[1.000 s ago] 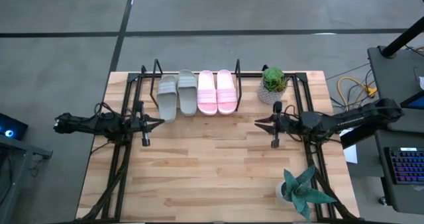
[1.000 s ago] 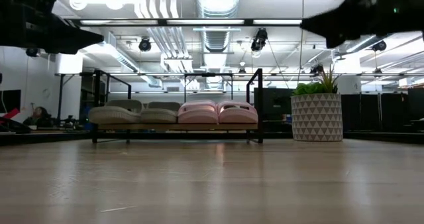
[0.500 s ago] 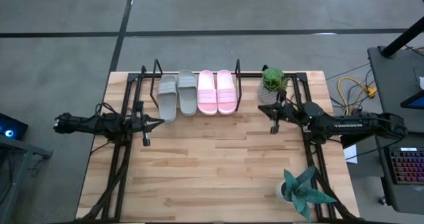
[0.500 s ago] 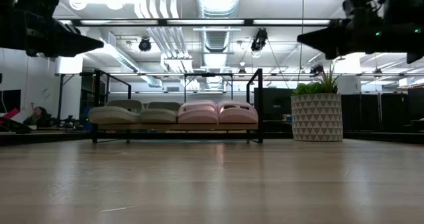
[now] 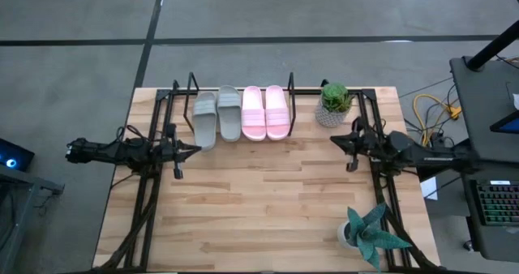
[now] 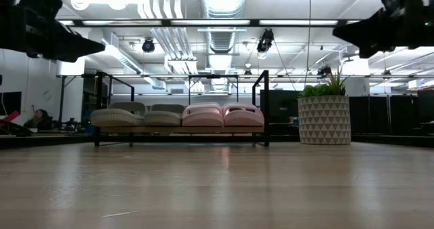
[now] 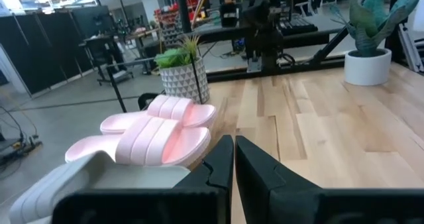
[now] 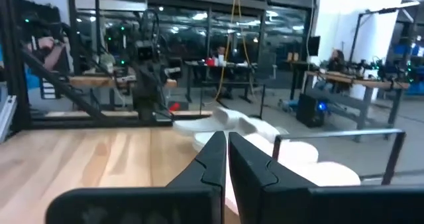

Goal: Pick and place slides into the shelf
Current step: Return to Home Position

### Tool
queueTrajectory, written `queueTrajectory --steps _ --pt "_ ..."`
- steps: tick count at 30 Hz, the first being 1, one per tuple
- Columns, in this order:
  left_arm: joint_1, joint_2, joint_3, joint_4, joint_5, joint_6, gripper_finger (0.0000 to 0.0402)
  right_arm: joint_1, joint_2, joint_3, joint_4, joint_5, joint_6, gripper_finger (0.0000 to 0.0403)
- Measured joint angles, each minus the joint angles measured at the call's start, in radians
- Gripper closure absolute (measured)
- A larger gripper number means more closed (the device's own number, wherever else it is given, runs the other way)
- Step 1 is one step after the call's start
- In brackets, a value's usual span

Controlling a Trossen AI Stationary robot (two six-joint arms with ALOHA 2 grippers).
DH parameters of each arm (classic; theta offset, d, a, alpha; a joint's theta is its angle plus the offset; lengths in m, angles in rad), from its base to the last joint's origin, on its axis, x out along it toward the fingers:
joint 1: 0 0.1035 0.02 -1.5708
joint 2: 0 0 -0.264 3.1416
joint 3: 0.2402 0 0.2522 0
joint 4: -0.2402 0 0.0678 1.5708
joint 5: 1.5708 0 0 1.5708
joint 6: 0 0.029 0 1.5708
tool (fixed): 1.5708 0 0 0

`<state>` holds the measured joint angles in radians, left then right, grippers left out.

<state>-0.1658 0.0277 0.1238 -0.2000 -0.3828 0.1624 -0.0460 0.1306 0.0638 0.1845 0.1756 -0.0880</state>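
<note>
The shelf [image 5: 192,83] stands at the table's far edge. Four slides rest sole-down side by side on its board [image 6: 180,129]: a grey-green pair [image 5: 217,114] on the left and a pale pink pair [image 5: 265,112] on the right. My left gripper [image 5: 197,149] hangs shut and level near the table's left edge, just near of the grey-green pair, holding nothing [image 7: 233,151]. Over by the right edge my right gripper [image 5: 334,138] is also shut and bare [image 8: 226,144], pointing level toward the table's middle, right of the pink pair.
A green plant in a patterned pot [image 5: 334,102] stands right of the shelf, close to my right gripper. Another plant in a white pot [image 5: 369,233] sits at the near right. Bare wooden tabletop [image 5: 259,201] spreads across the middle and near side.
My right gripper has swung a little toward the far edge, then drawn back toward the table's right edge, away from the pink pair. The slides lie as they did.
</note>
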Motion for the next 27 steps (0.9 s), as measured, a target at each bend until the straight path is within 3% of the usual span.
queueTrajectory --steps 3,10,16,23,27 --pt "0.0 0.0 0.0 -0.003 0.002 0.0 0.0402 0.063 -0.13 0.003 -0.173 0.071 0.01 0.0395" --pt "-0.001 0.0 -0.001 -0.035 0.018 -0.051 0.0402 0.158 -0.108 0.012 -0.207 0.127 -0.006 0.0395" --pt "-0.001 0.0 -0.017 -0.02 0.128 -0.078 0.0402 0.162 -0.124 0.006 -0.241 0.14 0.025 0.0394" --pt "0.0 0.003 -0.082 0.161 0.136 0.003 0.0402 0.162 -0.129 -0.014 -0.256 0.139 0.061 0.0394" --pt "0.0 0.004 -0.083 0.162 0.137 0.009 0.0402 0.162 -0.13 -0.014 -0.256 0.139 0.054 0.0394"
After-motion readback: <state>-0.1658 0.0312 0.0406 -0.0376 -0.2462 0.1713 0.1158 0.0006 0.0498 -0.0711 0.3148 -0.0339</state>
